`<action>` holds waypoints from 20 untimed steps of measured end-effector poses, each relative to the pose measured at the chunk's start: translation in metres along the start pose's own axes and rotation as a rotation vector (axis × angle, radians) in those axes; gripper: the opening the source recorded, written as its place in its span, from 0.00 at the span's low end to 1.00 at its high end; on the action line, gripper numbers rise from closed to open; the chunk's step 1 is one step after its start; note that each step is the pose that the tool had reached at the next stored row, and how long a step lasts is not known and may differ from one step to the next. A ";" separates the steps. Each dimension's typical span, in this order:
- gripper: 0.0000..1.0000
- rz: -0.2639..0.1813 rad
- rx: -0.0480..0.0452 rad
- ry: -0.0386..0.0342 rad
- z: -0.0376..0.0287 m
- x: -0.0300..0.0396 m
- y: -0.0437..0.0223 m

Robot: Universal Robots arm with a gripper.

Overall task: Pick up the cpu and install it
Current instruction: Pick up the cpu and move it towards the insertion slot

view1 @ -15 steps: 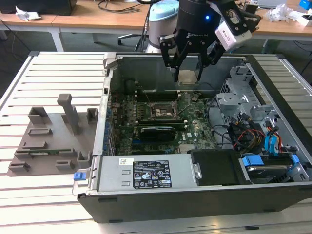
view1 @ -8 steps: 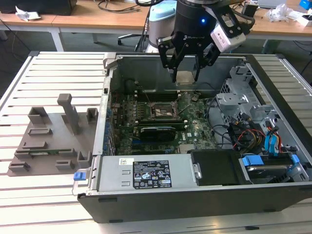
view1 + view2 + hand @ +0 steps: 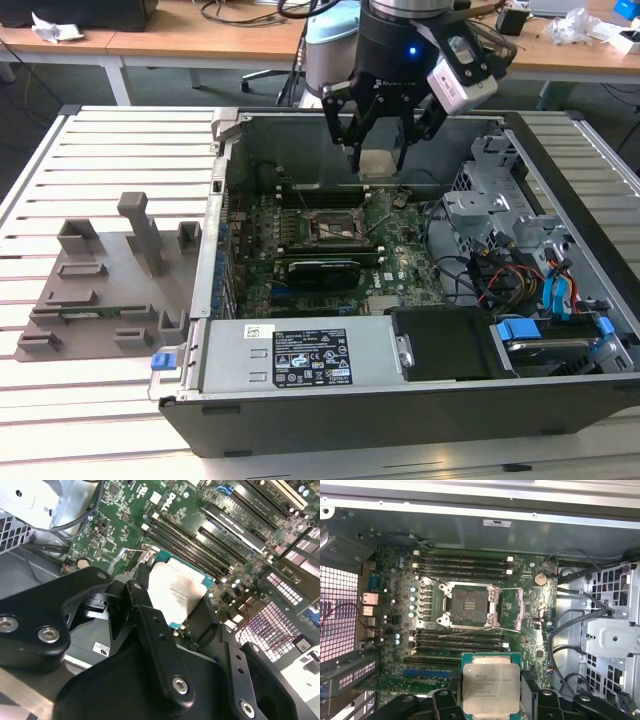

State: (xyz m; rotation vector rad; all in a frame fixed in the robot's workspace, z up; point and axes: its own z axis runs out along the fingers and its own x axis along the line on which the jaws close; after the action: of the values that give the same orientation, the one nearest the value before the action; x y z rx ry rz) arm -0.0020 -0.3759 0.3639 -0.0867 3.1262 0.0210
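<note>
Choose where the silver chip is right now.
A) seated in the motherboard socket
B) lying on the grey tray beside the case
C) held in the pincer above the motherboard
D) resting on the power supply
C: the chip sits clamped in the pincer, while the socket lies open with nothing in it.

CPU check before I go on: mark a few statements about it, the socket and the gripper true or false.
1. The gripper is shut on the cpu. True.
2. The cpu sits in the socket. False: the socket is bare, and the cpu is held above the motherboard.
3. The computer case lies with its side open. True.
4. The cpu lies on the grey fixture. False: the gripper holds it over the case.
</note>
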 end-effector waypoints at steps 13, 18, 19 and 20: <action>0.55 0.000 -0.0002 -0.0001 0.0075 0.0001 0.0002; 0.55 0.000 -0.0001 -0.0001 0.0109 0.0002 0.0002; 0.55 0.000 -0.0001 -0.0001 0.0112 0.0002 0.0002; 0.55 0.000 -0.0002 -0.0001 0.0115 0.0002 0.0002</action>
State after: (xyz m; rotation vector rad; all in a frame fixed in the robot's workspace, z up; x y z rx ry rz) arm -0.0021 -0.3756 0.3524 -0.0866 3.1262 0.0214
